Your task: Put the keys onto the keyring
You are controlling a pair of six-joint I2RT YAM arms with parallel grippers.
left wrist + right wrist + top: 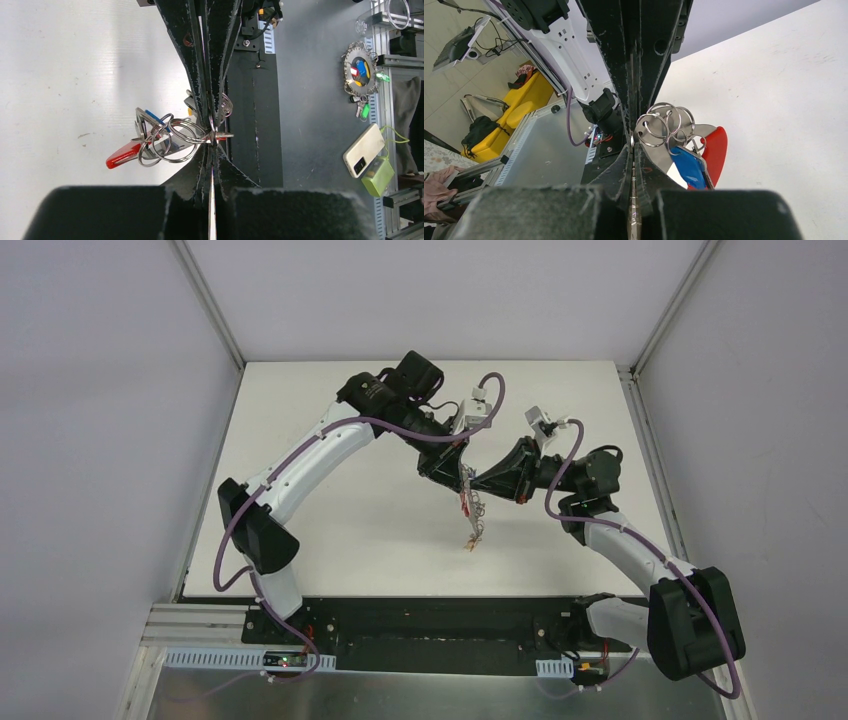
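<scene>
The keyring (472, 510) hangs above the middle of the white table, held between both grippers. In the left wrist view its grey rings (167, 137) and red curved band (122, 155) dangle left of my left gripper (212, 143), which is shut on a ring's edge. A short silver blade (226, 135), seemingly one of the keys, sticks out sideways at the pinch. The right gripper (633, 144) is also shut on thin metal at the bunch. Beside it hang the rings (665, 124), a blue plastic piece (689, 167) and the red band (717, 149). The two grippers (470, 480) meet tip to tip.
The white table (340, 540) has walls on three sides and a black base strip (430, 620) at its near edge. Off the table, the left wrist view shows a disc hung with keys (361, 70), a phone (364, 150) and a green box (378, 176).
</scene>
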